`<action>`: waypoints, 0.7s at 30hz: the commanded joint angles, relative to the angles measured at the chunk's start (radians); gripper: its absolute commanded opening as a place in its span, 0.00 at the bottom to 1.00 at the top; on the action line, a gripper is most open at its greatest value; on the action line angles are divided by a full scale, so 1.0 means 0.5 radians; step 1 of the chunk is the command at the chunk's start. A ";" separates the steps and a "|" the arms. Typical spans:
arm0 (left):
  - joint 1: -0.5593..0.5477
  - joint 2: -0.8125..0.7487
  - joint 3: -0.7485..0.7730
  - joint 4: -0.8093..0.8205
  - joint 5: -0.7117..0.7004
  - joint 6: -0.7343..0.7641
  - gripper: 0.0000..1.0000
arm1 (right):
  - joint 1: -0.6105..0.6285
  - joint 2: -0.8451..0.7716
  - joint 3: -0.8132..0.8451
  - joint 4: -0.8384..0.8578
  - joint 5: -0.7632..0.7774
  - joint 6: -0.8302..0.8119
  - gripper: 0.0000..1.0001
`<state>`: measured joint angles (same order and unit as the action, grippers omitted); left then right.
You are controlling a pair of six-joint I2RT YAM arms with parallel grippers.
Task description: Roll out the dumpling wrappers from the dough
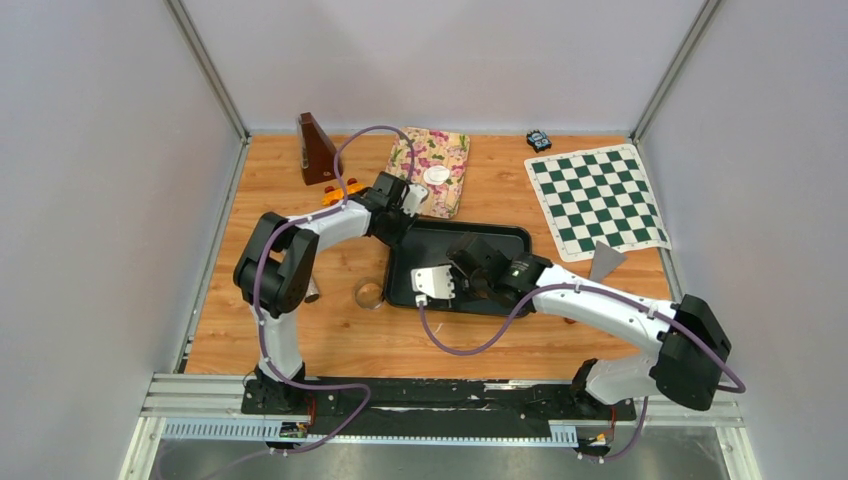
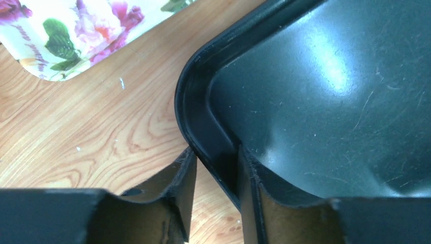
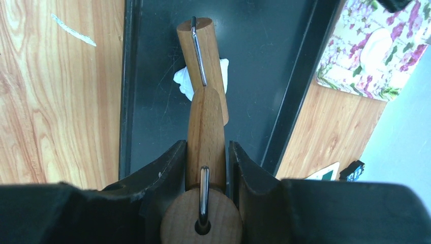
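One thin round white dumpling wrapper lies on the floral-patterned tray; the irregular white dough lump sits in the black plastic tray, under the wooden roller clamped in the right end effector. The left end effector straddles the tray's rim, jaws half parted — whether it grips, I cannot tell. Pin the tray first, then roll with even pressure.
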<state>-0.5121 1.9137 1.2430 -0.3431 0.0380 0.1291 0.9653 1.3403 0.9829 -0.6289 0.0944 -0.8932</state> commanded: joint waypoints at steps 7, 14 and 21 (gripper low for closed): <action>-0.071 0.038 0.068 -0.101 -0.145 -0.068 0.23 | -0.025 0.157 -0.015 0.176 -0.100 -0.005 0.00; -0.083 0.067 0.083 -0.125 -0.254 -0.102 0.01 | -0.022 0.081 -0.029 0.148 -0.089 0.009 0.00; -0.097 0.142 0.153 -0.181 -0.322 -0.120 0.00 | 0.008 -0.171 -0.117 -0.067 -0.277 -0.302 0.00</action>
<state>-0.5503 1.9511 1.3010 -0.3752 -0.0837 0.0536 0.9585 1.3357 0.9562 -0.6064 0.0319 -0.9497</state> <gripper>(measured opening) 0.333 0.326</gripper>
